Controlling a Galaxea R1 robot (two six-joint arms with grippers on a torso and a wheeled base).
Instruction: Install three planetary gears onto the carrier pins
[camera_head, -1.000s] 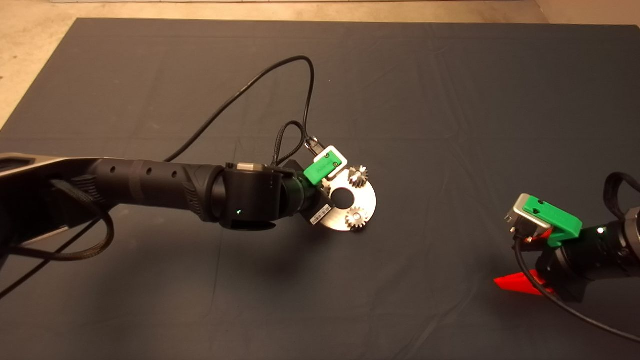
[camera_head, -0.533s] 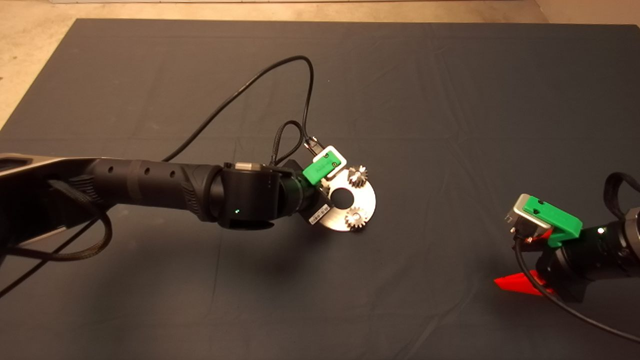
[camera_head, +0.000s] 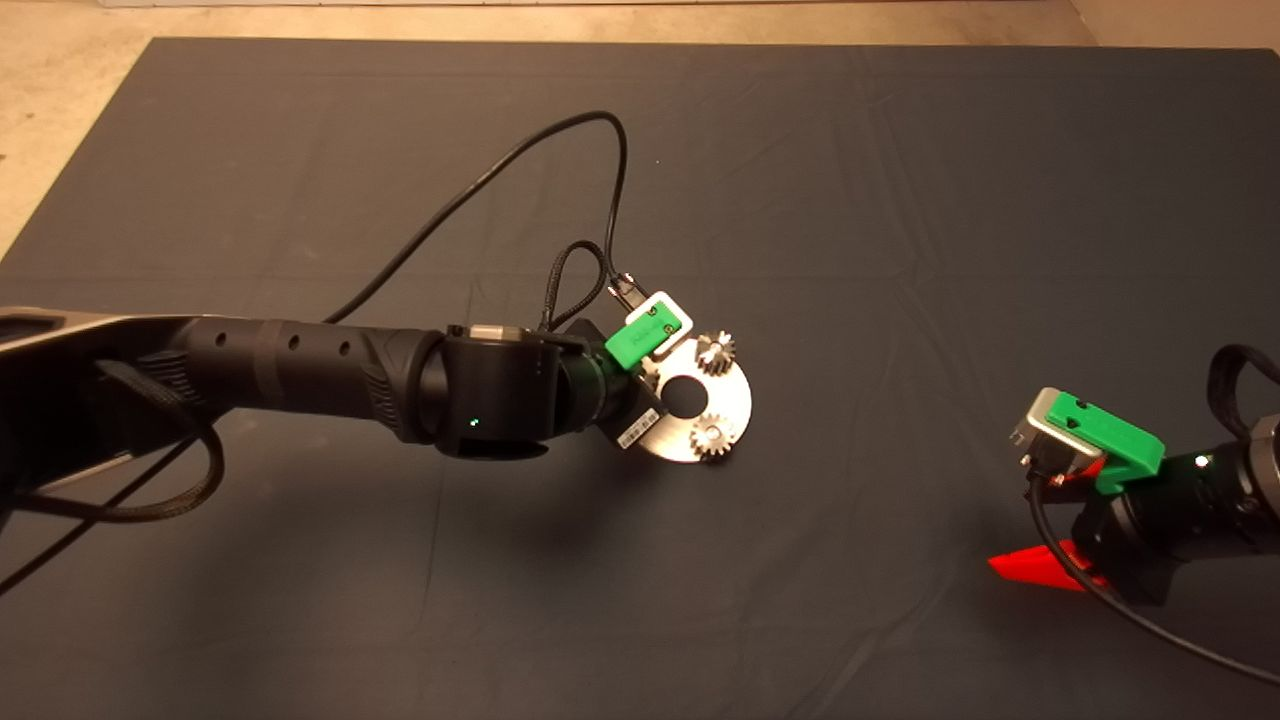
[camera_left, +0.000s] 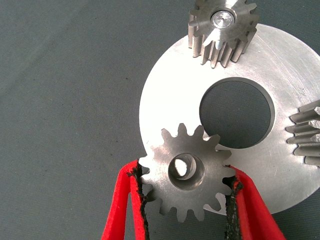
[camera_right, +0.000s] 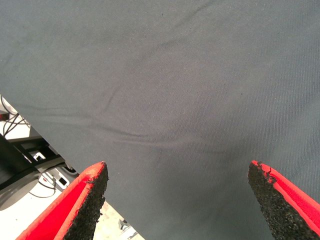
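Note:
The shiny round disc lies mid-mat with two planetary gears seated on carrier pins. My left gripper is shut on a third toothed gear, holding it flat over the disc's near rim. A glint of metal shows through that gear's centre hole. One seated gear shows its pin end, and another gear peeks in at the edge. In the head view the left wrist hides the held gear. My right gripper is open over bare mat, parked at the lower right.
A black cable loops from the left wrist across the mat behind the disc. The right wrist view shows the mat's edge with floor and cables beyond it.
The left wrist has not moved. The seated gears, the disc and the right arm have not moved.

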